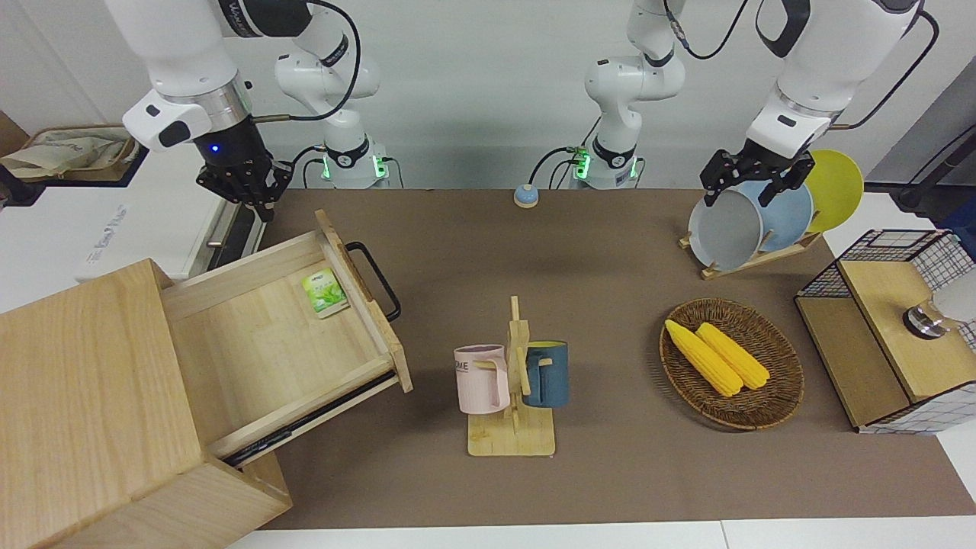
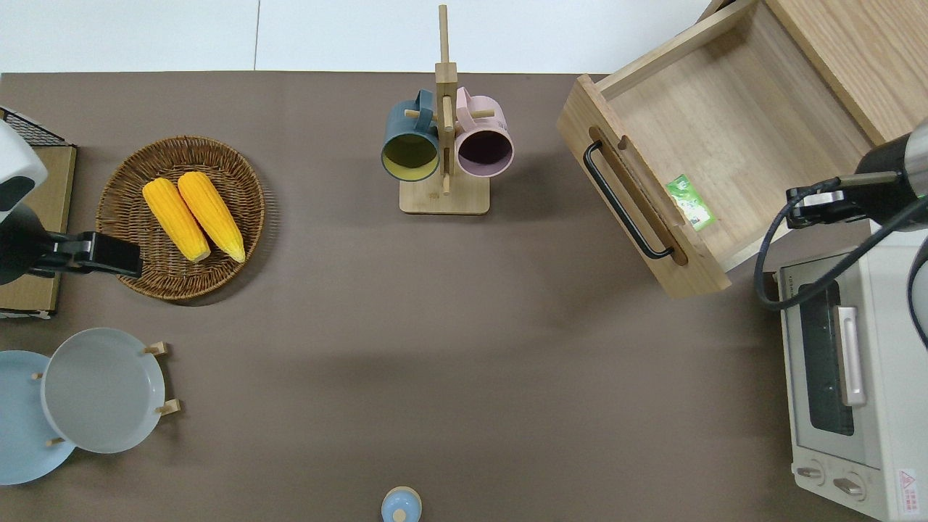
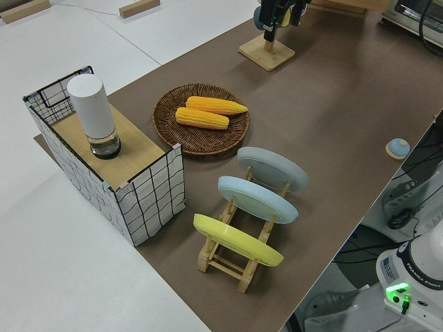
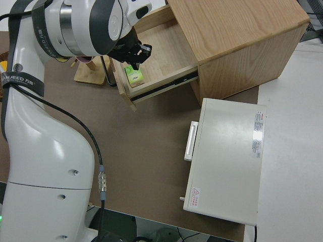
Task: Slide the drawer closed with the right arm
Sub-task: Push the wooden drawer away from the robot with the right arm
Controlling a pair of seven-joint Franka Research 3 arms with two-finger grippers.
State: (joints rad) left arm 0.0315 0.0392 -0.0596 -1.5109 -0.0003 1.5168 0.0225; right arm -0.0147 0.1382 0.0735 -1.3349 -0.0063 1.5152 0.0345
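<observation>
Brown mat [image 2: 435, 326] covers the white table [image 2: 145, 36]; right hand [image 1: 238, 187] perhaps clenched, cannot tell.

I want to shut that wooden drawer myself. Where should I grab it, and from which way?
Take the black bar handle on the drawer front. It stands clear of the wood, so fingers can wrap around its middle. Come from the open table in front of the drawer, then push straight toward the cabinet, probably along the slanted rails. The green packet inside stays clear.
</observation>
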